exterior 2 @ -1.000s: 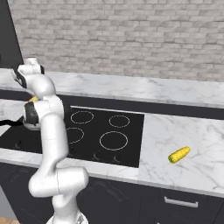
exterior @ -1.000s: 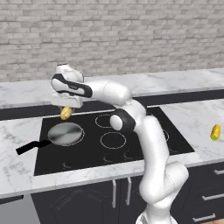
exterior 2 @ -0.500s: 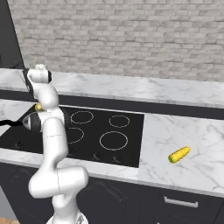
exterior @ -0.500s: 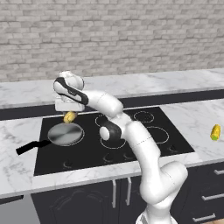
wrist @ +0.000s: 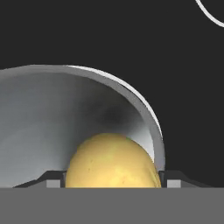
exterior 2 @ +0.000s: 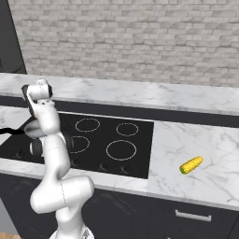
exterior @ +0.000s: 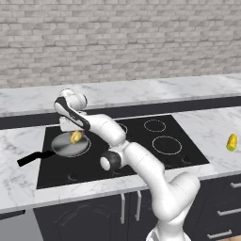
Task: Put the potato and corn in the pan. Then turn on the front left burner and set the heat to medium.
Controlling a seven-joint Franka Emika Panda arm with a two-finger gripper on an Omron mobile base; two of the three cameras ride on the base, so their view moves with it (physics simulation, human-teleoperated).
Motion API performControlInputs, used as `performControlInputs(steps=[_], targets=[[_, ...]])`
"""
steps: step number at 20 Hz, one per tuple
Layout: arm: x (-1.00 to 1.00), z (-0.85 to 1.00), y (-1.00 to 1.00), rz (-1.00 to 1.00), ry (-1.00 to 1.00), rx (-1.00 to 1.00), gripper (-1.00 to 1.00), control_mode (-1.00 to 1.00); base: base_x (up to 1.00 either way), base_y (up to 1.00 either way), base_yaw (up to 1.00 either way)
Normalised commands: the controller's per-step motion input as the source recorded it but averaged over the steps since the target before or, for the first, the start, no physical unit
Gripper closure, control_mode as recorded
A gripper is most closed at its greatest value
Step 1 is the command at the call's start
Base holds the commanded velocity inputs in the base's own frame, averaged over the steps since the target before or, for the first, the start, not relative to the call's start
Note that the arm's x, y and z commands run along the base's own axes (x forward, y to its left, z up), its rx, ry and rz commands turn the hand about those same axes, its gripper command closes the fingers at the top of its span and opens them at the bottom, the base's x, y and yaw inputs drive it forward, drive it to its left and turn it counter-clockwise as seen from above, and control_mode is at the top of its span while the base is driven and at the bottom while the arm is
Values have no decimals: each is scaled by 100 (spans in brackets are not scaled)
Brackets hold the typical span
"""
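The tan-yellow potato [exterior: 76,137] [wrist: 111,159] sits between the fingers of my gripper [exterior: 75,133] [wrist: 113,180], which is shut on it. It hangs low over the right part of the shiny grey pan [exterior: 66,146] [wrist: 52,113], inside the rim; whether it touches the bottom I cannot tell. The pan stands on the front left burner, its black handle [exterior: 34,158] pointing front left. In the right base view my arm hides most of the pan [exterior 2: 29,128]. The corn [exterior: 231,142] [exterior 2: 191,165] lies on the marble counter right of the stove.
The black cooktop [exterior: 141,141] [exterior 2: 102,140] has four bare burner rings and small touch controls along its front edge [exterior: 113,173]. Marble counter [exterior: 19,179] flanks it on both sides, and a grey brick wall [exterior: 122,42] stands behind.
The gripper has come down with the potato, from above the pan to just inside its rim. The pan and the corn have stayed put.
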Motion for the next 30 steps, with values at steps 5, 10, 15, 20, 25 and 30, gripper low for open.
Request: performControlInputs(steps=[5, 10, 15, 20, 25, 30], targets=[[-1, -29, -42, 0, 0, 0, 100, -100, 0, 0, 0], [0, 0, 0, 0, 0, 0, -100, -100, 0, 0, 0], [0, 0, 0, 0, 0, 0, -100, -100, 0, 0, 0], [0, 0, 0, 0, 0, 0, -100, -100, 0, 0, 0], [-11, 25, -12, -2, 0, 1, -100, -100, 0, 0, 0], [-49, 42, -39, -5, -16, 2, -100, -100, 0, 0, 0]])
